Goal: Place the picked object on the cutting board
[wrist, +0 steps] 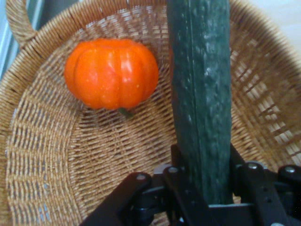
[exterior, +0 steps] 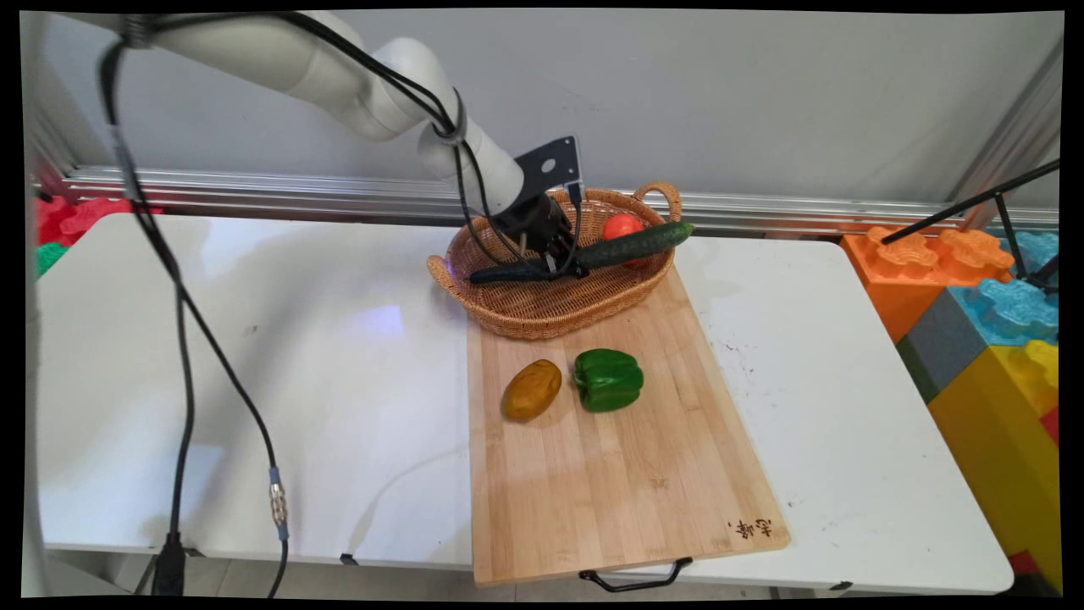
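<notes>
Main view. The white arm (exterior: 373,85) reaches in from the upper left, black cables (exterior: 182,339) hanging from it, and its gripper (exterior: 563,264) is lowered into a wicker basket (exterior: 542,313) that stands at the far end of a wooden cutting board (exterior: 618,474). The jaws are closed around a long dark-green cucumber (exterior: 631,246), gripped near its middle. The cucumber lies across the basket, tilted: its left end is low inside the basket and its right end rises past the right rim. Behind the cucumber, inside the basket, sits a small orange pumpkin (exterior: 622,225), partly hidden. On the board in front of the basket lie a brown potato (exterior: 532,390) and, just beside it on the right, a green bell pepper (exterior: 608,379); the two appear slightly apart. The board rests on the white table (exterior: 254,381), its black handle (exterior: 635,578) at the near edge. Coloured foam blocks (exterior: 999,330) are stacked to the right of the table.

Hand view. The gripper (wrist: 203,190) rises from the bottom edge with the cucumber (wrist: 201,94) clamped between its black fingers (wrist: 176,183); the cucumber runs straight up to the top edge. To its left the pumpkin (wrist: 111,73) rests on the woven floor of the basket (wrist: 42,155), near the far wall. Whether the pumpkin touches the cucumber is unclear from this angle.
</notes>
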Tool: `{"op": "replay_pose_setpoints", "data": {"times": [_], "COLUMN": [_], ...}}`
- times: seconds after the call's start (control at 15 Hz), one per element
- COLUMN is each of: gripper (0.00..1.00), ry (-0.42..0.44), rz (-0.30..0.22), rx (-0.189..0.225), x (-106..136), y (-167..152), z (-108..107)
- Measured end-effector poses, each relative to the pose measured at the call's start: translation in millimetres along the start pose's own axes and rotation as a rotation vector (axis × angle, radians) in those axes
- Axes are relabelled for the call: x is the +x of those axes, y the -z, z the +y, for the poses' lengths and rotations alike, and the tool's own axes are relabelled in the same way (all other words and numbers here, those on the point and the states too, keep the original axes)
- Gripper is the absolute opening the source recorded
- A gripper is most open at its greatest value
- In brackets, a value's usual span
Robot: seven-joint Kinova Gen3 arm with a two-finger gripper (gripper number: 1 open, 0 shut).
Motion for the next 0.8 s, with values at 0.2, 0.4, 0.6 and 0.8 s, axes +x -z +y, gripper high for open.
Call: {"op": "replay_pose_setpoints", "data": {"times": [0.2,0.4,0.6,0.8], "gripper": [0.0,0.0,0.0,0.0], "ry": [0.011,0.005,-0.01,-0.007], "rz": [0.028,0.071,0.118,0.144], "rx": [0.029,0.055,0.059,0.041], "x": [13,39,68,88], "y": [33,76,110,132], "z": [14,30,47,64]}}
